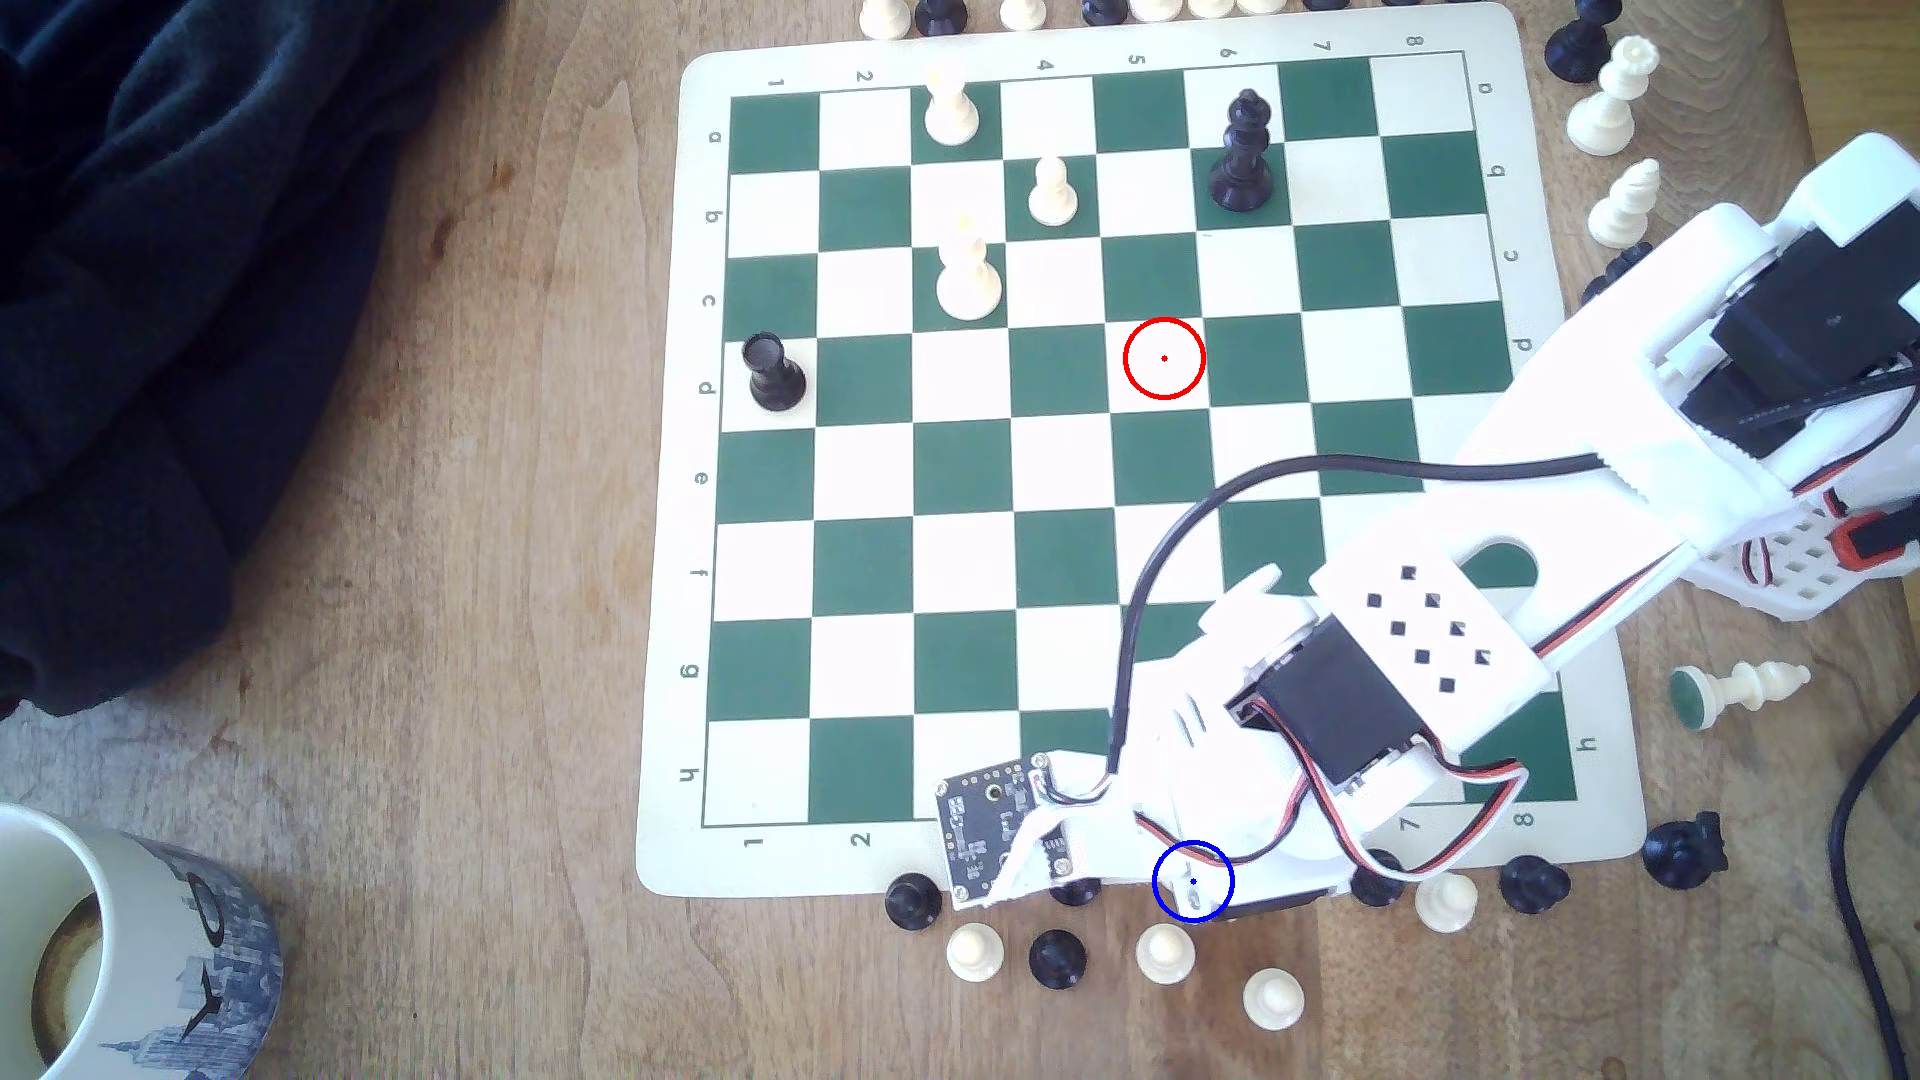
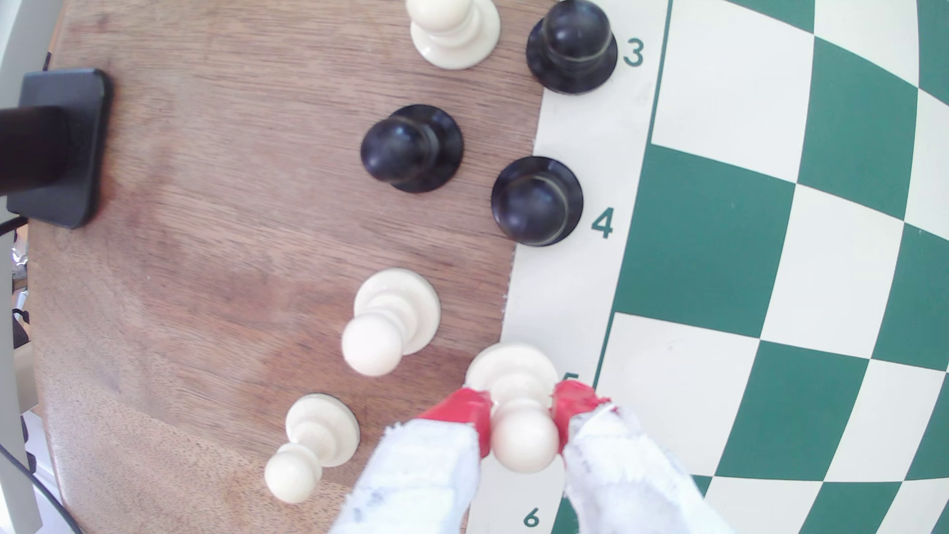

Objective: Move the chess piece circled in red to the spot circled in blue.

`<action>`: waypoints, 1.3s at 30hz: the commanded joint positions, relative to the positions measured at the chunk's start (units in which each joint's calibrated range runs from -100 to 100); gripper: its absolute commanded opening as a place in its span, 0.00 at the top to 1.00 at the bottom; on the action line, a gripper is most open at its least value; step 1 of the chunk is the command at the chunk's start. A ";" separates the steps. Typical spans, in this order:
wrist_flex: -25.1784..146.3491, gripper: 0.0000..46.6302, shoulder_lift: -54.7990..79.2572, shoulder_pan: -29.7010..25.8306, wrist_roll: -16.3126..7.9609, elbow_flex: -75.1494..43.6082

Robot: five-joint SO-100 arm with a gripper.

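At the exterior view's lower centre, the white arm's red-tipped gripper (image 2: pixel 521 411) pinches a small cream-white plastic pawn (image 2: pixel 521 411) by its neck. The pawn stands on the vinyl chess mat's cream border (image 2: pixel 560 287) beside the numeral 5, under the thin drawn blue ring (image 1: pixel 1193 881).

Bright, even daylight in both views, with soft, short shadows under the pieces. In the exterior view, washed-out whites on the arm (image 1: pixel 1621 415) and on the pale squares of the board (image 1: pixel 1101 31), some detail lost there; dark cloth (image 1: pixel 156 312) nearly black, folds barely readable; slight softness overall. In the wrist view, strong fisheye bending of the board (image 2: pixel 770 256) lines toward the frame edges; near pawn (image 2: pixel 524 411) and red fingertips (image 2: pixel 467 411) blurred, out of focus; wood grain of the table (image 2: pixel 231 256) moderately sharp; mild glare on black pawn heads.
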 commanded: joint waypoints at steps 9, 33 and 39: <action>-0.94 0.93 0.46 -0.71 -0.05 -4.26; -1.76 0.73 1.31 0.07 0.44 -4.26; -0.04 0.68 -0.56 0.54 0.59 -4.26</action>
